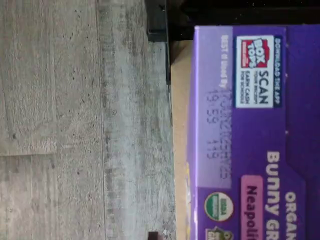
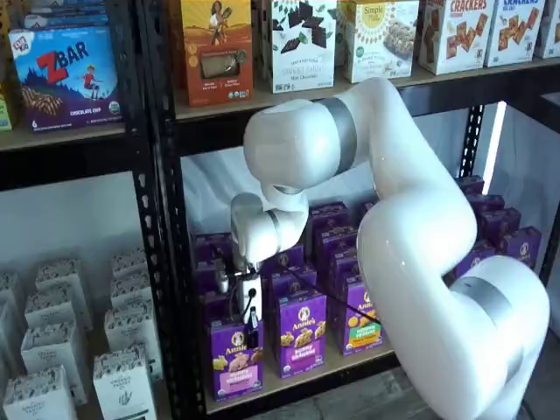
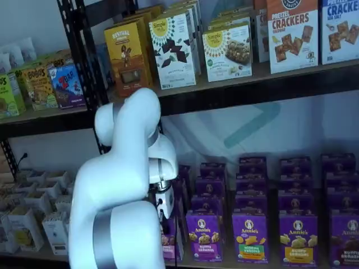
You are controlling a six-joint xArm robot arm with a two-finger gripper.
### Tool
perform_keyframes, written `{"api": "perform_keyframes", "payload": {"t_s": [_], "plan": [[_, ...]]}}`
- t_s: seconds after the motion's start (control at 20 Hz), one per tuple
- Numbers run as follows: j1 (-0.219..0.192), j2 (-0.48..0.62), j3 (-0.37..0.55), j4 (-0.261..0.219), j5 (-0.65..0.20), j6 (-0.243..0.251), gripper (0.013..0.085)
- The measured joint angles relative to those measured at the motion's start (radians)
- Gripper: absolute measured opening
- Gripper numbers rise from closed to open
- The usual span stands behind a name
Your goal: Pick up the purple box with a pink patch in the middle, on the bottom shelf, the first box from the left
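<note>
The purple box (image 2: 236, 360) with the pink panel stands upright at the left end of the front row on the bottom shelf (image 2: 367, 357). My gripper (image 2: 252, 325) hangs right over its top edge. Only a narrow black finger below the white body shows, so I cannot tell whether it is open or shut. In a shelf view the arm hides most of the gripper (image 3: 166, 208) and of the box (image 3: 169, 242). The wrist view shows the box's purple top face (image 1: 250, 130) close up, with a Box Tops mark and a pink label, on the wooden board (image 1: 180, 125).
A green-panel carton (image 2: 302, 332) stands two places to the right of the purple box, with more purple cartons behind and further along. A black rack post (image 2: 171, 262) stands just left of it. White cartons (image 2: 122, 376) fill the neighbouring rack. Grey floor (image 1: 75, 125) lies below the shelf edge.
</note>
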Motion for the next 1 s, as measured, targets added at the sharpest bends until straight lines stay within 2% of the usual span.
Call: {"api": "perform_keyframes", "payload": {"t_s": [0.2, 0.25, 0.3, 0.4, 0.45, 0.55, 0.85, 1.0], "plan": [[0.001, 0.0, -0.001, 0.0, 0.004, 0.001, 0.065], [0.002, 0.0, -0.001, 0.0, 0.005, 0.001, 0.061], [0.002, 0.0, -0.002, 0.001, 0.007, 0.001, 0.061], [0.002, -0.001, -0.003, 0.003, 0.01, -0.001, 0.053], [0.002, -0.001, -0.003, 0.005, 0.011, -0.003, 0.053], [0.001, 0.0, -0.005, 0.009, 0.012, -0.006, 0.045], [0.003, 0.002, -0.01, 0.006, 0.013, -0.002, 0.045], [0.003, 0.003, -0.011, 0.005, 0.012, -0.001, 0.037]]}}
